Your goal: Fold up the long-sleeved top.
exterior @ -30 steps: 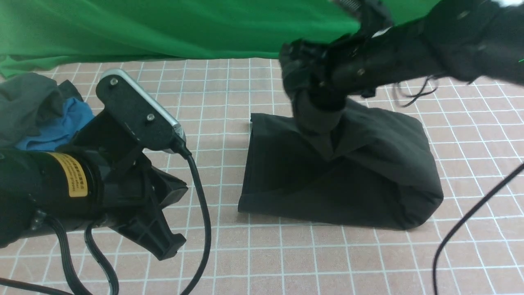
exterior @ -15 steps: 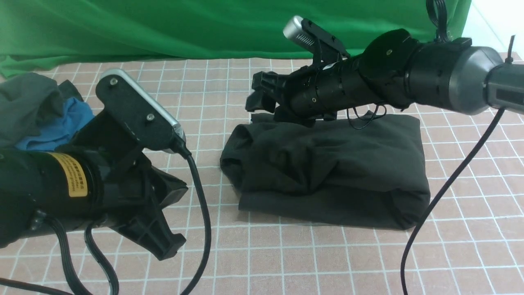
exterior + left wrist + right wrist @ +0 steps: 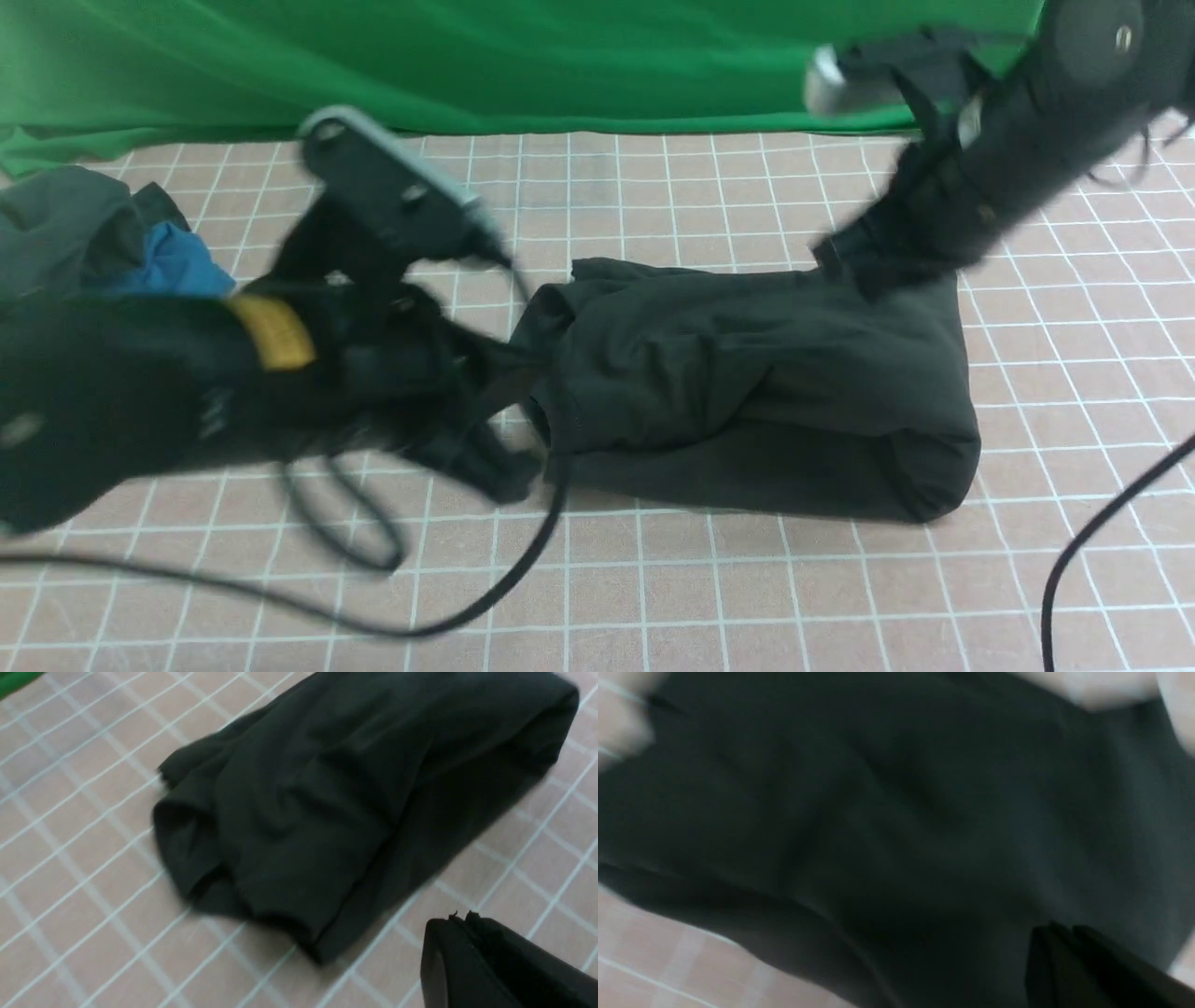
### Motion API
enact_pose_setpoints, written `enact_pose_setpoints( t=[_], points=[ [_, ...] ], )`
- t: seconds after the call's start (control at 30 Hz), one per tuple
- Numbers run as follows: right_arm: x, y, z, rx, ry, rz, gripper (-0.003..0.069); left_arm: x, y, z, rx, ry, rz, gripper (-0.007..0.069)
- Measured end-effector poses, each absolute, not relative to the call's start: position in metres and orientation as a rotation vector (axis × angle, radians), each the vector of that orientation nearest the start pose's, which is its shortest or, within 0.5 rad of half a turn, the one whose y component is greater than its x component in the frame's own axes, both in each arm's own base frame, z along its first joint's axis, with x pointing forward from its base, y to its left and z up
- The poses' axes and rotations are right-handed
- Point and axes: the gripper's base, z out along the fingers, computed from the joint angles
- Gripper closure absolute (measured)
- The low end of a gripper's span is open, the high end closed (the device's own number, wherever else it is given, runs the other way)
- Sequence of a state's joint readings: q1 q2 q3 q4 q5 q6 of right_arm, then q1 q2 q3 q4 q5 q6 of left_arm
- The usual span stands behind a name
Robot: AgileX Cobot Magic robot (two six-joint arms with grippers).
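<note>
Both grippers pressed together, empty: left gripper (image 3: 499,467) at the long-sleeved top's (image 3: 756,392) 9 o'clock edge, right gripper (image 3: 845,266) over its 1 o'clock corner. Top's bundled mid-table (image 3: 709,579); grey and blue clothes (image 3: 93,243) far at 10 o'clock.

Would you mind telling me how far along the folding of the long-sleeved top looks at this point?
Mostly done: the long-sleeved top lies as a compact, layered bundle on the gridded table, no sleeve trailing out. In hand: nothing; the left claw is shut beside its rumpled end, and the right claw, also shut, sits at the far edge without gripping cloth. Left: probably tidying that bunched left end.
</note>
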State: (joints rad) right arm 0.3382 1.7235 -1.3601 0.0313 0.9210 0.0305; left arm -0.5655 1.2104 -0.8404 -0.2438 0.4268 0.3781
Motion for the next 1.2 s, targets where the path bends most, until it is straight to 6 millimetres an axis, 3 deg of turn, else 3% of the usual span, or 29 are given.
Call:
enact_pose_setpoints(
  t=[0.03,0.23,0.4,0.67,0.8,0.83,0.93,1.07,1.13,1.17,1.2],
  points=[
    [0.337,0.117,0.247,-0.386,2.783,0.109,0.0627,0.222,-0.152,0.288,0.864,2.140,-0.334,0.0606],
    [0.319,0.099,0.192,-0.329,2.895,0.075,0.0629,0.266,-0.178,0.261,0.924,2.187,-0.287,0.0606],
    [0.311,0.083,0.172,-0.281,2.927,0.076,0.0629,0.296,-0.196,0.243,0.965,2.191,-0.245,0.0606],
    [0.315,0.066,0.177,-0.230,2.987,0.070,0.0629,0.323,-0.213,0.237,1.000,2.164,-0.229,0.0606],
    [0.315,0.062,0.202,-0.246,2.984,0.040,0.0629,0.330,-0.223,0.249,1.004,2.112,-0.255,0.0606],
    [0.319,0.061,0.222,-0.247,2.911,0.034,0.0629,0.333,-0.233,0.255,1.001,2.084,-0.288,0.0606],
    [0.330,0.061,0.242,-0.225,2.773,0.051,0.0627,0.336,-0.248,0.254,1.020,2.069,-0.334,0.0606],
    [0.349,0.061,0.240,-0.217,2.636,0.061,0.0626,0.337,-0.268,0.239,1.054,2.095,-0.387,0.0606],
    [0.368,0.058,0.223,-0.201,2.582,0.057,0.0626,0.338,-0.282,0.214,1.103,2.151,-0.408,0.0606],
    [0.368,0.058,0.223,-0.201,2.581,0.057,0.0626,0.338,-0.283,0.212,1.106,2.156,-0.410,0.0606],
    [0.380,0.052,0.207,-0.182,2.571,0.049,0.0626,0.337,-0.289,0.194,1.149,2.201,-0.417,0.0606]
  ],
)
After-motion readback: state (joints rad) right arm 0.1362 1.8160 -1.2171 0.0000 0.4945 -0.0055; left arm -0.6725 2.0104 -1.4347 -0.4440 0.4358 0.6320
